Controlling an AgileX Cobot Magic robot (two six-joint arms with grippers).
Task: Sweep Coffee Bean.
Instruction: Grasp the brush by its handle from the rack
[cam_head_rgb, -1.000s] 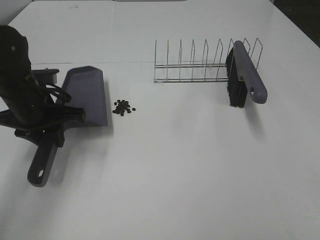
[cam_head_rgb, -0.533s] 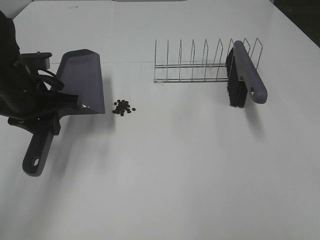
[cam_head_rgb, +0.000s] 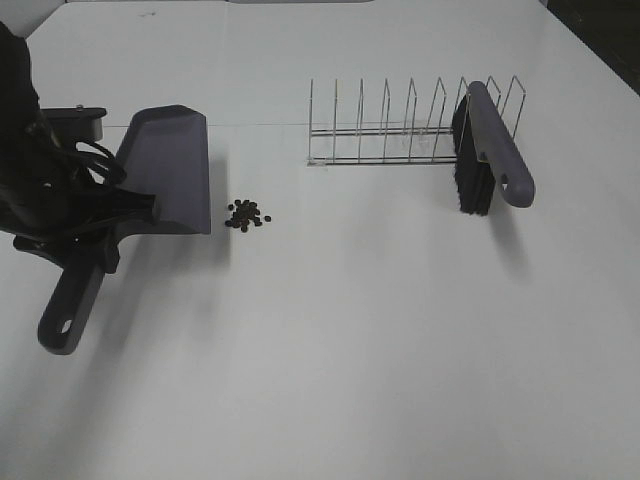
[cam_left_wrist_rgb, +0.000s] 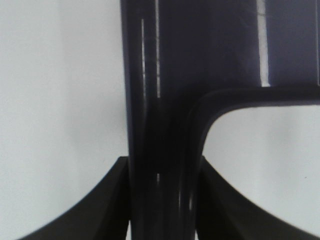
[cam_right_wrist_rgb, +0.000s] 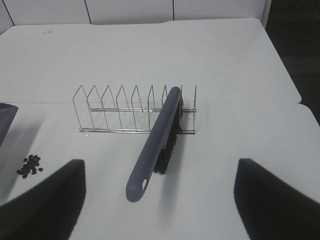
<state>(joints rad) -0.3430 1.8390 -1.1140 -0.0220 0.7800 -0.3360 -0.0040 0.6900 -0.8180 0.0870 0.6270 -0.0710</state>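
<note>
- Starting with the biggest thing, we see the white table (cam_head_rgb: 400, 350) filling the high view, its edges running out of frame on most sides.
- The left arm (cam_head_rgb: 30, 170) is a dark mass cut off at that view's left edge, so we cannot make out its joints.
- The wire rack (cam_head_rgb: 385, 130) stands toward the far right of the table. It holds one thing, the brush (cam_head_rgb: 495, 150), which leans in its rightmost slots with the black bristles down and the grey handle pointing toward the near side.
- The dustpan (cam_head_rgb: 170, 170) sits at the left, with its blade facing right. We cannot tell whether the blade's edge touches the table (a shadow lies under it). The right wrist view catches only a corner of it.
- The left gripper (cam_head_rgb: 95, 245) is clamped tight on the dustpan's handle (cam_head_rgb: 68, 305). The left wrist view shows both fingers (cam_left_wrist_rgb: 107, 200) pressed against that handle.
- The right gripper (cam_right_wrist_rgb: 160, 215) stands spread wide with nothing between its fingers (cam_right_wrist_rgb: 50, 200). It is out of the high view.
- The coffee beans (cam_head_rgb: 247, 215) lie in a loose cluster on the table, just beside the dustpan's blade and outside it, well apart from the brush.
</note>
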